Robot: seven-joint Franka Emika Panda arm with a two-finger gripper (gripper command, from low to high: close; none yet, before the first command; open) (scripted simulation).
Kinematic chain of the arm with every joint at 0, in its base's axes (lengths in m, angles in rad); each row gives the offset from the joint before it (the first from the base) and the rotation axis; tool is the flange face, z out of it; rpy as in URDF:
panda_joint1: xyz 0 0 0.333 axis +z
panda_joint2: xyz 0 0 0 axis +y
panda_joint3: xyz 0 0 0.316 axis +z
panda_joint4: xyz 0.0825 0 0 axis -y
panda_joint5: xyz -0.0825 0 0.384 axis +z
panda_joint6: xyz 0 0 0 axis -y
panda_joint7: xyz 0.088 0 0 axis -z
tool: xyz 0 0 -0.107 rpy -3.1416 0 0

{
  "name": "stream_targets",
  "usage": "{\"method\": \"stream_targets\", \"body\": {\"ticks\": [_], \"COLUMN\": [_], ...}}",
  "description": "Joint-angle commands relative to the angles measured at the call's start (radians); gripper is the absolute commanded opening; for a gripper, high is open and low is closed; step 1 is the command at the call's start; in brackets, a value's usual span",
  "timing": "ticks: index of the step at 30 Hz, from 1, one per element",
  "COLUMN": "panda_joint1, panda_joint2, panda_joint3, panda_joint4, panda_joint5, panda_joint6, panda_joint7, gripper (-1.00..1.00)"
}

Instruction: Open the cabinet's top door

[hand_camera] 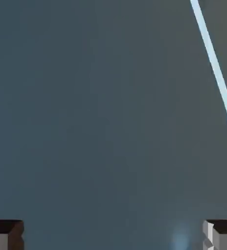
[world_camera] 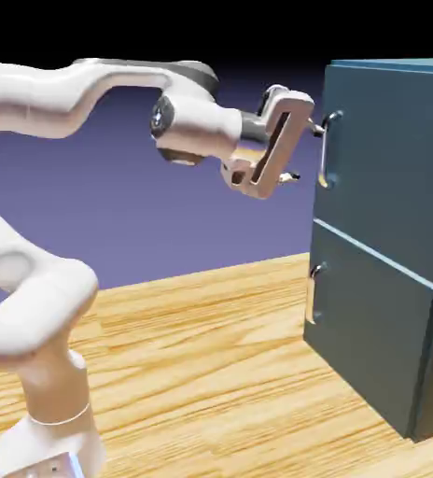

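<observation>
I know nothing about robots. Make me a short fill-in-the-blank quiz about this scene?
1. The cabinet has ___ stacked front doors.
2. The top door is ___, flush with the cabinet's front.
3. In the hand view, the two fingertips stand far apart, so the gripper's jaws are ___.
4. The table has a ___ surface.

Missing words: two; closed; open; wooden

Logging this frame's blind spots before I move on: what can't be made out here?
- Exterior view: the cabinet is cut off by the right edge, so its full width is unknown.
- Exterior view: whether the gripper touches the top door's handle is too small to tell.
- Hand view: teal panel fills the frame; the handle is out of view, and the gap to it is unreadable.
</observation>
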Motion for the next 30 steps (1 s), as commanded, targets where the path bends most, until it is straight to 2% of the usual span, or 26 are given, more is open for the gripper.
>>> {"method": "stream_targets", "body": {"ticks": [1,24,30], "panda_joint1": [-0.016,-0.386,-0.539], "panda_joint2": [-0.005,-0.108,-0.071], "panda_joint3": [0.017,0.404,0.511], "panda_joint4": [0.009,0.216,0.327], "panda_joint5": [0.044,1.044,1.08], "panda_joint6": [-0.002,-0.044,-0.053], "panda_joint7": [0.016,0.381,0.384], "gripper": [0.0,0.0,0.0]}}
